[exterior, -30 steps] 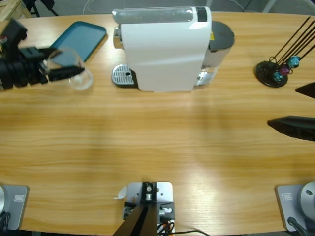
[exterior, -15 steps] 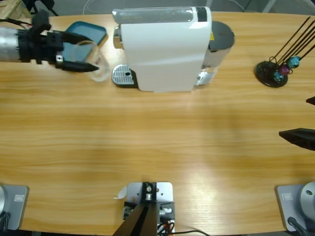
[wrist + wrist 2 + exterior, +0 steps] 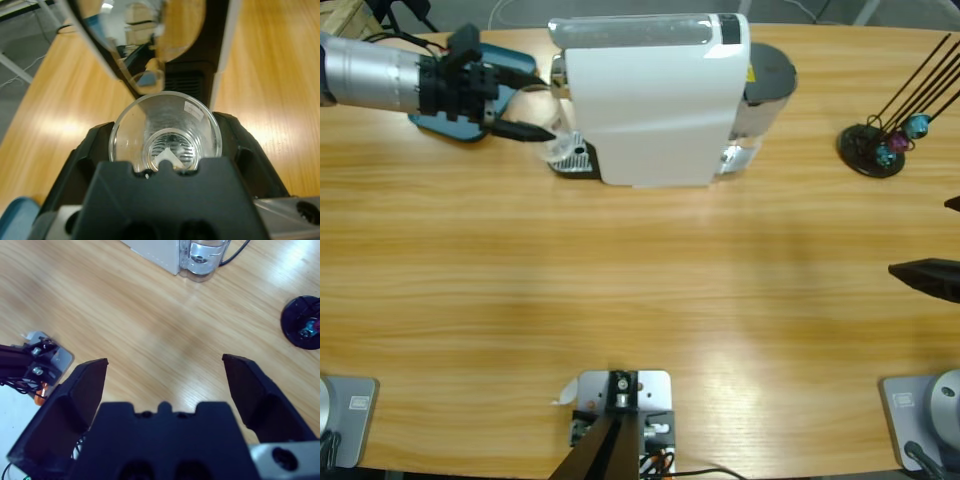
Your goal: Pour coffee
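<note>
Left pincer [image 3: 535,105] grips glass [image 3: 557,135] at coffee machine [image 3: 655,95].

The coffee machine [image 3: 655,100] hides part of the drip tray [image 3: 572,158] beneath its front. The glass [image 3: 552,125] beside the machine covers more of that tray. The blue tray [image 3: 510,62] sits partly under the arm. The right hand [image 3: 930,275] is cut off by the picture's edge.

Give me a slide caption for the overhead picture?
Left arm's jaws hold an empty glass at the white coffee machine.
</note>
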